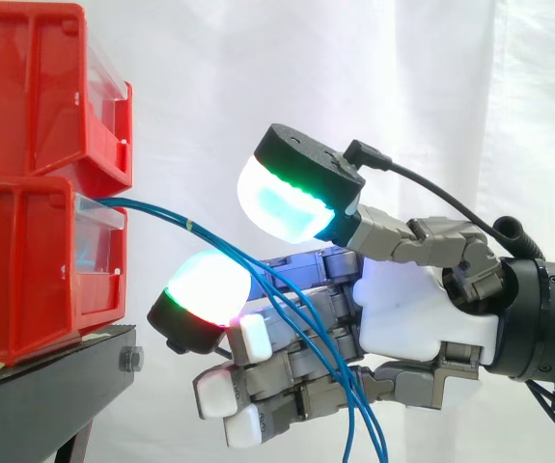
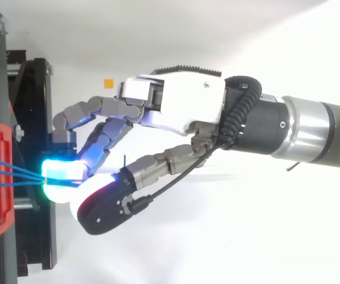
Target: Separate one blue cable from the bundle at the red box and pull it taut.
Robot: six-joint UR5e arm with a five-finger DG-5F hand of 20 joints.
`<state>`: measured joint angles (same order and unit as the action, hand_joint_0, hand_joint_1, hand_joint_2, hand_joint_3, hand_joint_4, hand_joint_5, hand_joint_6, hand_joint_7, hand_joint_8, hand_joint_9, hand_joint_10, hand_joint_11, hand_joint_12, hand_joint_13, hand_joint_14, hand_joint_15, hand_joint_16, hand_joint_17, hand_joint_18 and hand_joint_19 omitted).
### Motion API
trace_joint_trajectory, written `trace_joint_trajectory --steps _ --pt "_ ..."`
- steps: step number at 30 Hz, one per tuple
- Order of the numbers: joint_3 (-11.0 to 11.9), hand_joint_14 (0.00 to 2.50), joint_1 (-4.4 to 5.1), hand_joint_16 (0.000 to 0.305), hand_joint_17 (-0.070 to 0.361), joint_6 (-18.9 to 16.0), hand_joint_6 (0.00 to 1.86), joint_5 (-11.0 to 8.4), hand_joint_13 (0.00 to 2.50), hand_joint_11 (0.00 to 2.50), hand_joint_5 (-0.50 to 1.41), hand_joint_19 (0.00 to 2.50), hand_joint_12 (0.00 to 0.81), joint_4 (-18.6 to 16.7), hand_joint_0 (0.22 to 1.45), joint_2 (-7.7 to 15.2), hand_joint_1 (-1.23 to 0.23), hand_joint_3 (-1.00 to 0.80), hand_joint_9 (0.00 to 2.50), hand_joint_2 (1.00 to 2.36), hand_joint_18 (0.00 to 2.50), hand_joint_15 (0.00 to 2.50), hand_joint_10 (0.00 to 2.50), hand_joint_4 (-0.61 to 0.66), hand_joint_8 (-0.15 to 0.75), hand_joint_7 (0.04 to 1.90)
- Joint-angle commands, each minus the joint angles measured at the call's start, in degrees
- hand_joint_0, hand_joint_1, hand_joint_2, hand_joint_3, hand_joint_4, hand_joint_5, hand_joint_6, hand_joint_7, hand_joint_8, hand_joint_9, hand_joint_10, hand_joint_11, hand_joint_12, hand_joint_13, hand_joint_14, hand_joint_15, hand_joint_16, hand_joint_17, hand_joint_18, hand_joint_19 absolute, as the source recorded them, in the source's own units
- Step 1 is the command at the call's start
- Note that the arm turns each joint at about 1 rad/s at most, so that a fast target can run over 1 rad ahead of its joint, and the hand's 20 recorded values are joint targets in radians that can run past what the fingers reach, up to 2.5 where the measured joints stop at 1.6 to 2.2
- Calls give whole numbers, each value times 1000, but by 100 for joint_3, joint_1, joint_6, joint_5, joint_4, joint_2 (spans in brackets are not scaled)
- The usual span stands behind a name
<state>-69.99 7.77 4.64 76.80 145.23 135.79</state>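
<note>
The robot hand (image 1: 402, 309) is spread, its glowing pads apart around the blue cables (image 1: 190, 227). These leave the lower red bin (image 1: 26, 270) at 9 o'clock and droop toward 5 o'clock.

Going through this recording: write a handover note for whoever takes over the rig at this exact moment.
Hand: at the bundle, just clear of the red box. Cannot tell whether it grips a cable.
Blue cables: they leave the red box together, cross the hand and hang slack below it. None is taut.
Done: the hand is at the bundle.
Left: single out one cable and pull it taut.
</note>
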Motion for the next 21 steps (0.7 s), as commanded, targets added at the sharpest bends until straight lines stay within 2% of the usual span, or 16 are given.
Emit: trace_joint_trajectory --steps 1,4,8,13,21 --pt "3 21 -12 46 103 2 732 2 888 805 -165 643 389 -12 594 0 -623 -439 1012 1005 659 509 25 219 339 1110" --pt "3 21 -21 46 104 -16 740 2 905 812 -166 650 390 -4 593 0 -620 -435 1024 1005 668 522 22 218 340 1096" --pt "73 20 -47 46 103 -7 741 2 915 825 -166 671 391 -4 622 0 -624 -314 1026 1014 671 547 24 215 333 1097" --pt "100 23 -65 47 105 2 739 2 923 854 -168 685 394 -12 626 0 -644 -300 1030 1016 679 571 25 217 335 1092" --pt "100 23 -65 47 107 11 740 2 925 861 -171 702 396 -12 590 9 -676 -429 1026 1006 682 579 25 225 337 1090"
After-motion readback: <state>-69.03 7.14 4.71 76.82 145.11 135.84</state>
